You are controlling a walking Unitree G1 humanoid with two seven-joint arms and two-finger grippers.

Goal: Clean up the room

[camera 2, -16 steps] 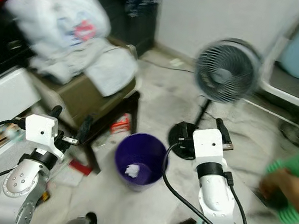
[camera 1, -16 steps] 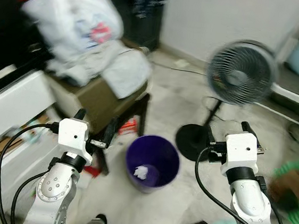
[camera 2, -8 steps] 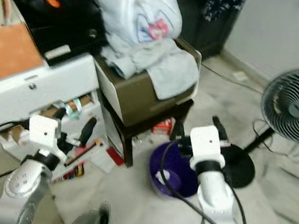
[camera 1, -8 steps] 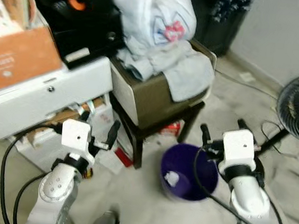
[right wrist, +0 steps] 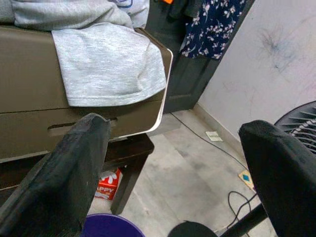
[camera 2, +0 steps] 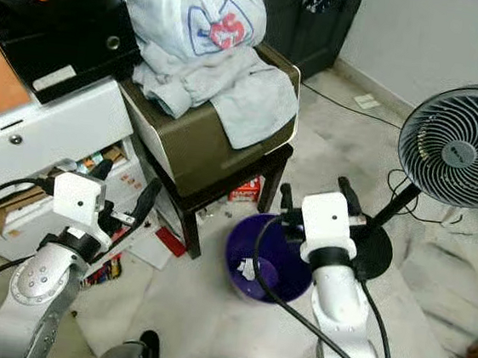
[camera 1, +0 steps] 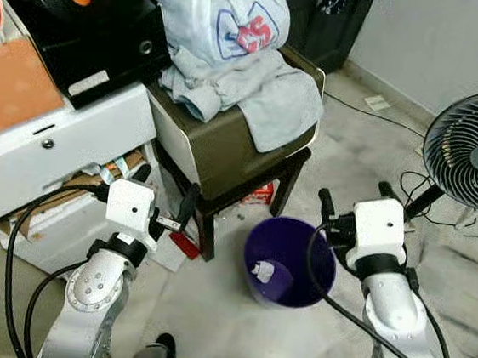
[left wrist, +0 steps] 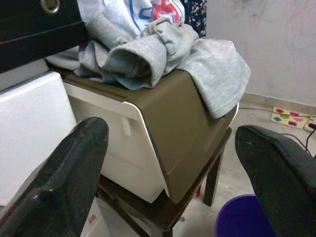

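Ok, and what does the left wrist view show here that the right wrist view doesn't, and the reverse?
Left wrist view: the white drawer unit beside the brown box, and a black case above it.
Right wrist view: the fan and a red packet on the floor by the stool leg.
Shared: the brown box on the dark stool, grey clothes draped over it, and the purple bin. The left claw and right claw are both open.

Standing fan (camera 1: 471, 152); grey wall (camera 1: 442, 38)
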